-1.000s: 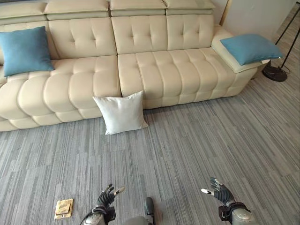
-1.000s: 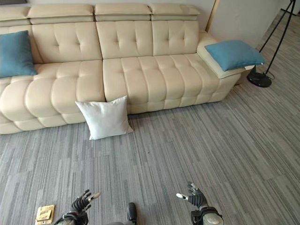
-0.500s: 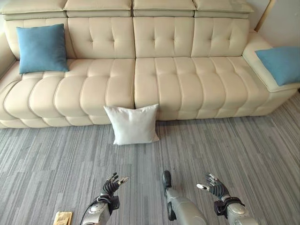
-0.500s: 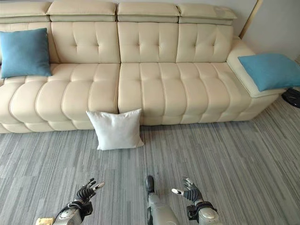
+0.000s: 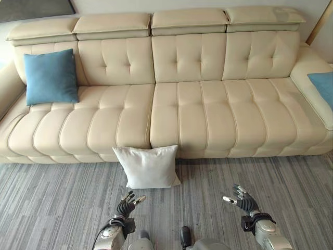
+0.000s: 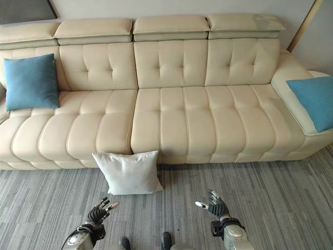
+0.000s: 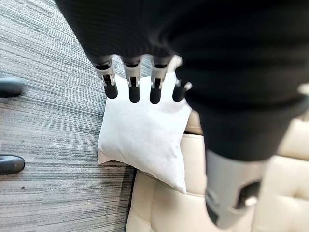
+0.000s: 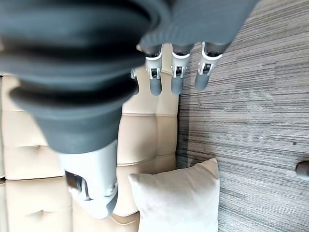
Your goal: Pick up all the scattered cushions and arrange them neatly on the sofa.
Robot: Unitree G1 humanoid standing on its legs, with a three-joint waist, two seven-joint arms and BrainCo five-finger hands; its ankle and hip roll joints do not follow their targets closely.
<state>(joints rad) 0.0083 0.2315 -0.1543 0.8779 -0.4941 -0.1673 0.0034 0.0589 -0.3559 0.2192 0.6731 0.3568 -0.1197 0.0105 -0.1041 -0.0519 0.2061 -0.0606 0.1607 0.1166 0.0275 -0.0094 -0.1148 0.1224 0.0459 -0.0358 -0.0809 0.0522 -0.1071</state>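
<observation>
A white cushion leans upright on the grey carpet against the front of the cream sofa, near its middle seam; it also lies past my fingers as the white cushion and the white cushion. A blue cushion stands on the sofa's left seat against the backrest. Another blue cushion rests on the right arm end. My left hand hovers open just below the white cushion. My right hand hangs open over the carpet to its right. Both hold nothing.
Grey striped carpet runs along the sofa's front. A wall stands behind the sofa, with a dark panel at the upper left and a wooden pole at the upper right.
The camera has moved closer and turned: the sofa and white cushion sit more centred, the floor lamp and floor plate have left view. Both hands stay open and low.
</observation>
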